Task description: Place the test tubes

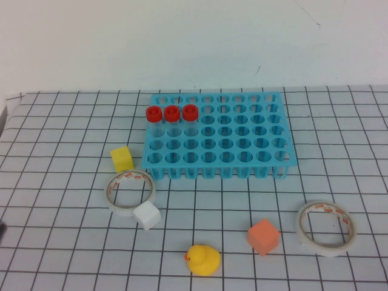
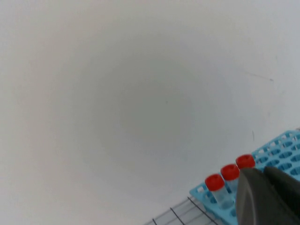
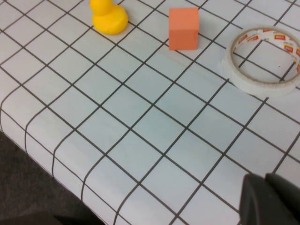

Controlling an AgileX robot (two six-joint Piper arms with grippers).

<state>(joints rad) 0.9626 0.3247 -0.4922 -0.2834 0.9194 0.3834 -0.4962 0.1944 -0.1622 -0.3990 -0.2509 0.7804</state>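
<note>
The gridded table [image 1: 60, 254] fills the room's middle. Towards twelve o'clock on it sits the blue tube rack [image 1: 242, 145]. Three red-capped test tubes [image 1: 172, 121] stand upright in a row at the rack's ten o'clock corner, long axes vertical. I see no loose tube anywhere. The left gripper [image 2: 268, 197], off the nine o'clock side, looks the nearer, with the tubes just beyond its tip. The right gripper [image 3: 272, 199] hovers at the five o'clock table edge near a tape roll [image 3: 262, 56]. Both are pinched shut, holding nothing I can see. The rack has many free holes.
</note>
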